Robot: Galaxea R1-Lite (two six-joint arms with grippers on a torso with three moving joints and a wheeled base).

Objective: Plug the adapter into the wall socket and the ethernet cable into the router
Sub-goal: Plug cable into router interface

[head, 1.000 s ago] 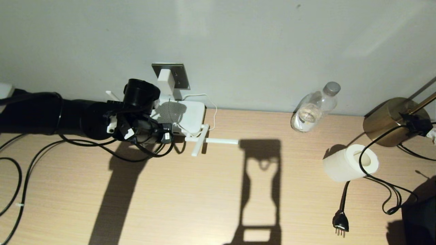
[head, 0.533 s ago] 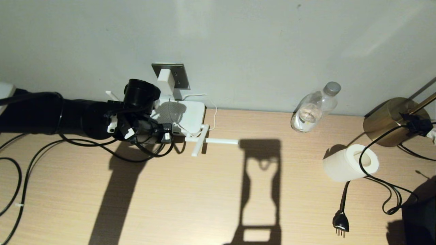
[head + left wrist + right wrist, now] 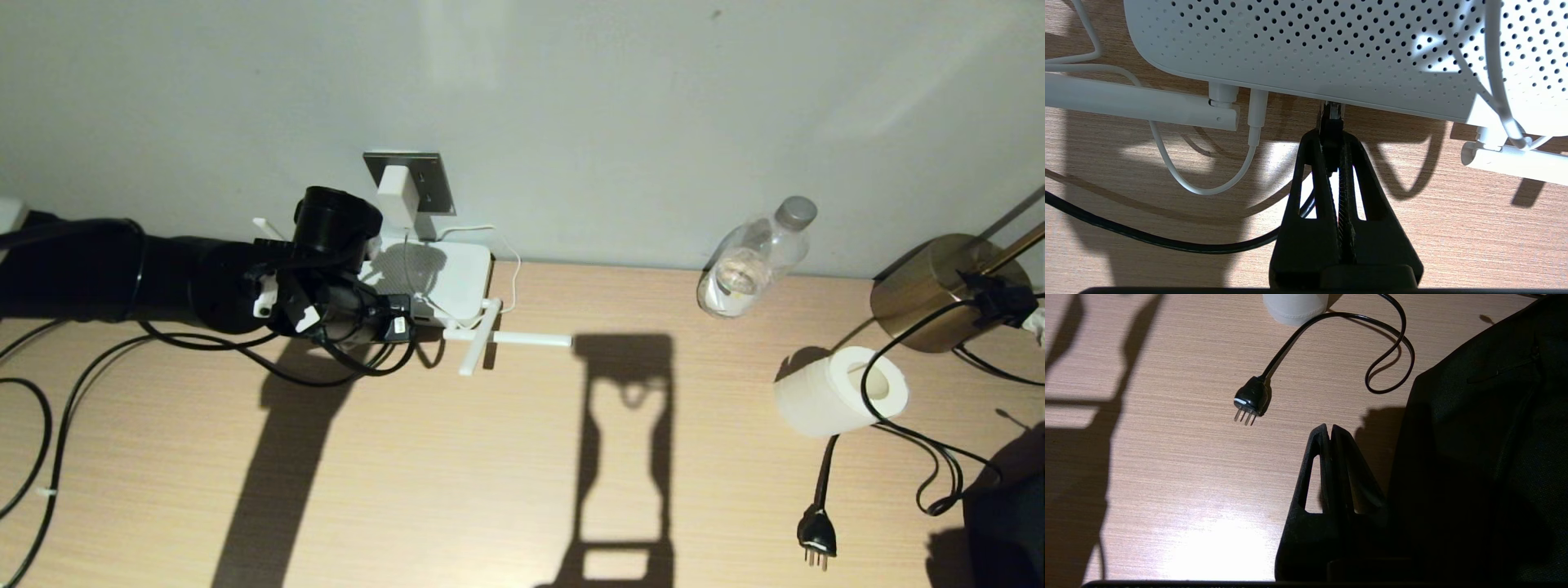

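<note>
The white router (image 3: 457, 273) lies against the wall with its antennas (image 3: 522, 337) folded out on the table. The white adapter (image 3: 397, 189) sits in the grey wall socket (image 3: 437, 184), and its thin white cord (image 3: 513, 269) runs down to the router. My left gripper (image 3: 1331, 139) is shut on the ethernet cable (image 3: 1167, 243) just behind its clear connector (image 3: 1334, 109), which is at a port in the router's (image 3: 1331, 41) edge. How deep it sits is hidden. In the head view the left gripper (image 3: 404, 325) is at the router's near left edge. My right gripper (image 3: 1329, 428) is parked shut and empty over the table.
A water bottle (image 3: 751, 261) stands by the wall at the right. Near it are a toilet roll (image 3: 841, 390), a brass lamp base (image 3: 922, 290) and a black three-pin plug (image 3: 816, 535) on its cord. A dark cloth-like mass (image 3: 1486, 457) lies beside the right gripper.
</note>
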